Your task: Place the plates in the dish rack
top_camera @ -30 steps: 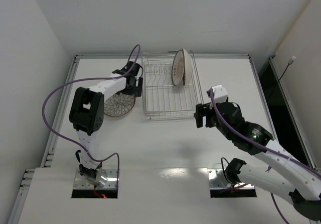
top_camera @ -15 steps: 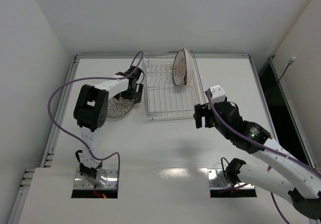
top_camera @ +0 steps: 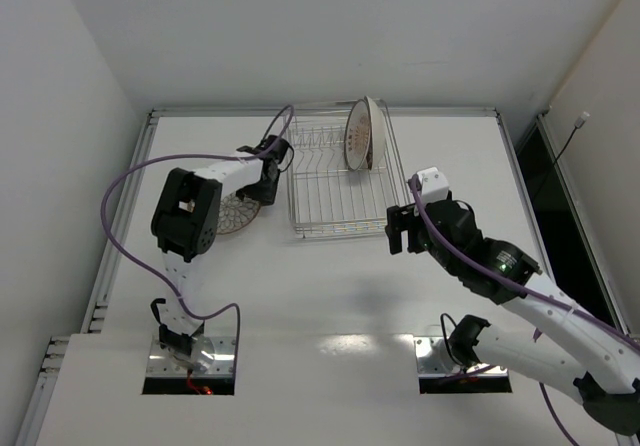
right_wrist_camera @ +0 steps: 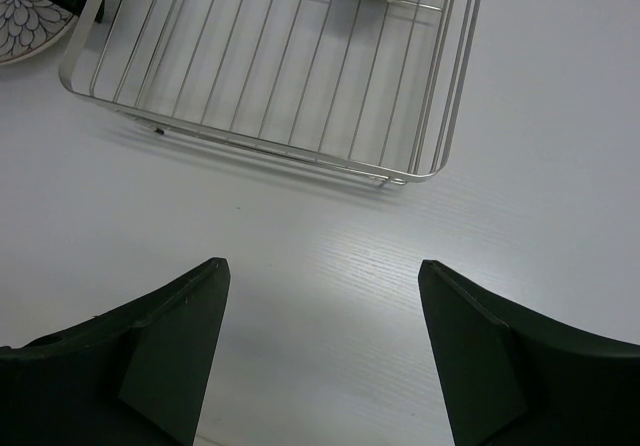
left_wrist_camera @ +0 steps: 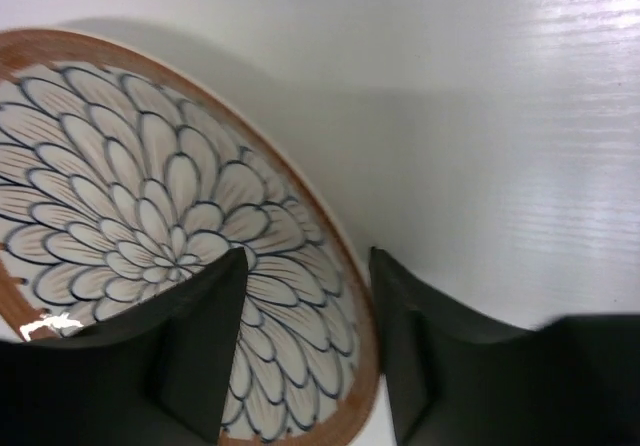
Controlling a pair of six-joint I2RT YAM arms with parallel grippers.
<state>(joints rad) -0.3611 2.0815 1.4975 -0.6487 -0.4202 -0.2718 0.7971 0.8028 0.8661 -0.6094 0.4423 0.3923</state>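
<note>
A: How far is the loading, please?

B: I judge it is more than half done. At the left side of the counter [top_camera: 330,296], near the far edge, one plate with a petal pattern [left_wrist_camera: 130,216] lies flat, just beside the left side of the dish rack [top_camera: 340,232]. This one is not yet loaded.

A: And the left gripper [left_wrist_camera: 308,261]?

B: It is low over that plate, at its right rim. The jaws are apart, moderately wide. One finger is above the painted face and the other is outside the rim, so the rim passes between them. It does not hold the plate yet, I think. Whether the fingers touch it, I cannot tell.

A: What is in the rack?

B: At its far right corner a plate with an orange centre [top_camera: 356,136] stands on its edge. A second pale rim seems to lean close behind it, but I cannot be sure. The other slots are free.

A: The right gripper [right_wrist_camera: 320,266]?

B: It hovers over bare counter, just in front of the near right corner of the rack, jaws wide and holding nothing.

A: So what is left?

B: To pinch the petal plate, raise it and stand it between the tines.
</note>
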